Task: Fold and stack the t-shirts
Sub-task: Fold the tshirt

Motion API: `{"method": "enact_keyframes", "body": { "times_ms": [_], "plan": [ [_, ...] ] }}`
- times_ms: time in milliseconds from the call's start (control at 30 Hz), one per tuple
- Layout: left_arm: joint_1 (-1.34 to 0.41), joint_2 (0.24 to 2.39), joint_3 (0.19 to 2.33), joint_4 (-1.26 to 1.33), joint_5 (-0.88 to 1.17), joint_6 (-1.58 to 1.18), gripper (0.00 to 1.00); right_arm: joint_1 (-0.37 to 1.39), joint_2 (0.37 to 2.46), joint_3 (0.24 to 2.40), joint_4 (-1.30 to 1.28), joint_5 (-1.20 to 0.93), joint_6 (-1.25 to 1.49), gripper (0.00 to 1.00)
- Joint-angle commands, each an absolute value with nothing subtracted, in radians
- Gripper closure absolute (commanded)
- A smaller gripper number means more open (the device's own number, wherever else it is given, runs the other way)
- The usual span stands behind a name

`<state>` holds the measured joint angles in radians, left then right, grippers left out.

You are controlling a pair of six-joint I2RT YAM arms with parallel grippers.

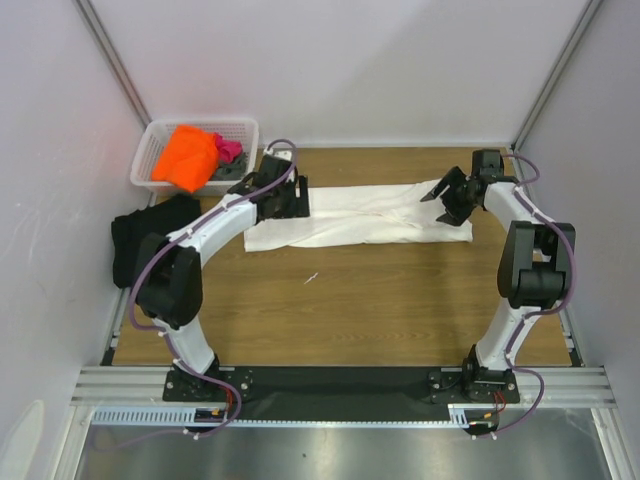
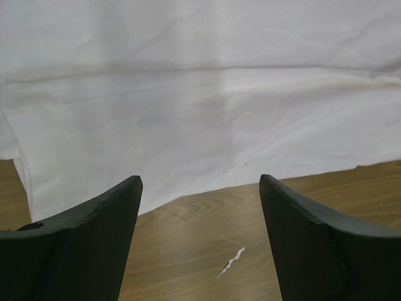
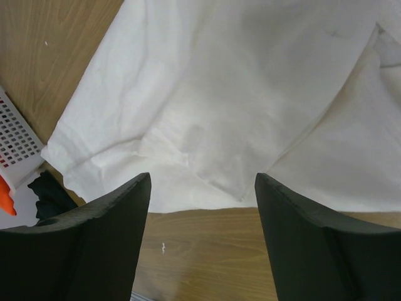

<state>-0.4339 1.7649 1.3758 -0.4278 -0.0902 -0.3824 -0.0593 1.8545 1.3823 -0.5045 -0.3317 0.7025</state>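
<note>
A white t-shirt (image 1: 355, 222) lies folded into a long band across the far middle of the table; it fills the upper part of the left wrist view (image 2: 188, 113) and of the right wrist view (image 3: 250, 94). My left gripper (image 1: 285, 195) hangs over the band's left end, open and empty (image 2: 200, 182). Over the right end my right gripper (image 1: 450, 200) is open too, nothing between its fingers (image 3: 202, 179). A black t-shirt (image 1: 140, 240) lies folded at the left edge. Orange (image 1: 188, 155), pink (image 1: 229, 150) and grey (image 1: 228, 172) t-shirts sit in the basket.
The white lattice basket (image 1: 155, 150) stands at the back left corner. A small white scrap (image 1: 312, 278) lies on the wood in front of the shirt. White walls close in the table.
</note>
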Motion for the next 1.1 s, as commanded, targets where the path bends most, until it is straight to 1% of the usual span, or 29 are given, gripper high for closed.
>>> {"method": "enact_keyframes", "body": {
  "times_ms": [0,100,233,433,600,667,800,1067],
  "plan": [
    [-0.437,1.764,1.335,-0.385,-0.031,-0.35,0.19,-0.043,1.885,1.391,-0.422,-0.316,0.727,0.28],
    [-0.452,1.785,1.339,-0.36,-0.008,-0.338,0.19,-0.035,1.899,1.404,-0.434,-0.305,0.729,0.3],
    [-0.472,1.83,1.374,-0.361,0.043,-0.333,0.2,-0.029,1.893,1.394,-0.483,-0.272,0.723,0.3],
    [-0.5,1.896,1.45,-0.396,0.051,-0.307,0.2,-0.026,1.888,1.358,-0.492,-0.256,0.726,0.3],
    [-0.514,1.891,1.45,-0.448,0.011,-0.293,0.21,-0.02,1.898,1.344,-0.494,-0.252,0.724,0.3],
    [-0.517,1.865,1.415,-0.46,0.003,-0.29,0.21,-0.02,1.901,1.336,-0.489,-0.252,0.719,0.31],
    [-0.52,1.836,1.336,-0.465,-0.113,-0.282,0.22,-0.02,1.914,1.336,-0.485,-0.255,0.709,0.32],
    [-0.511,1.859,1.33,-0.517,-0.294,-0.314,0.28,-0.026,1.911,1.336,-0.5,-0.247,0.68,0.32]
  ]
}}
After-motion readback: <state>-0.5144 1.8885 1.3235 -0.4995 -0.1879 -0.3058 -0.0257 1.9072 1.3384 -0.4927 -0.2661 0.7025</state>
